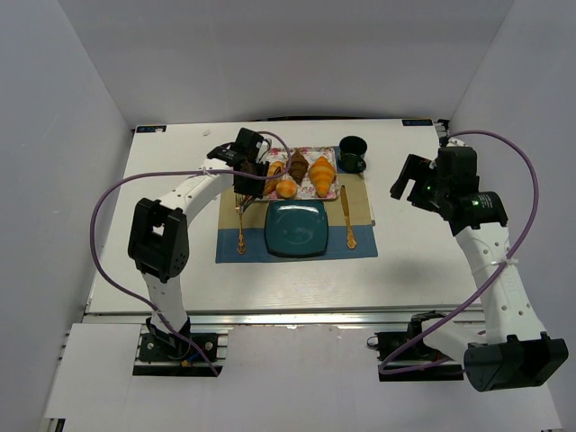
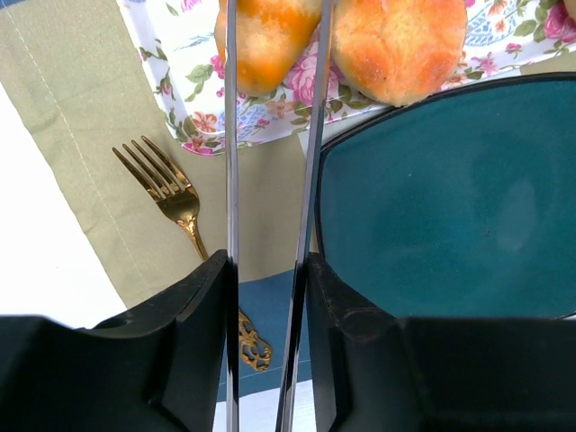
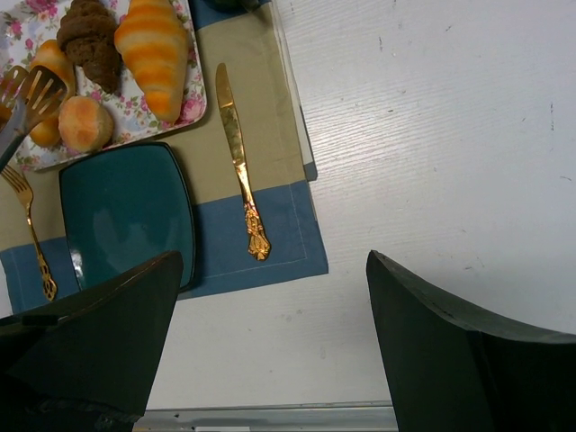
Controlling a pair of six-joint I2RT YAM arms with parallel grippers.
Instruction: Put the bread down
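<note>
The elongated roll and the round bun lie at the near edge of a floral tray, just beyond a teal plate. My left gripper is shut on metal tongs, whose two arms reach forward on either side of the roll; whether they touch it I cannot tell. In the top view the left gripper is at the tray's left end. The roll, the bun and the tongs' slotted tips also show in the right wrist view. My right gripper is open and empty over bare table.
A dark croissant and a golden croissant also lie on the tray. A gold fork and a gold knife flank the teal plate on a blue and beige placemat. A dark cup stands behind.
</note>
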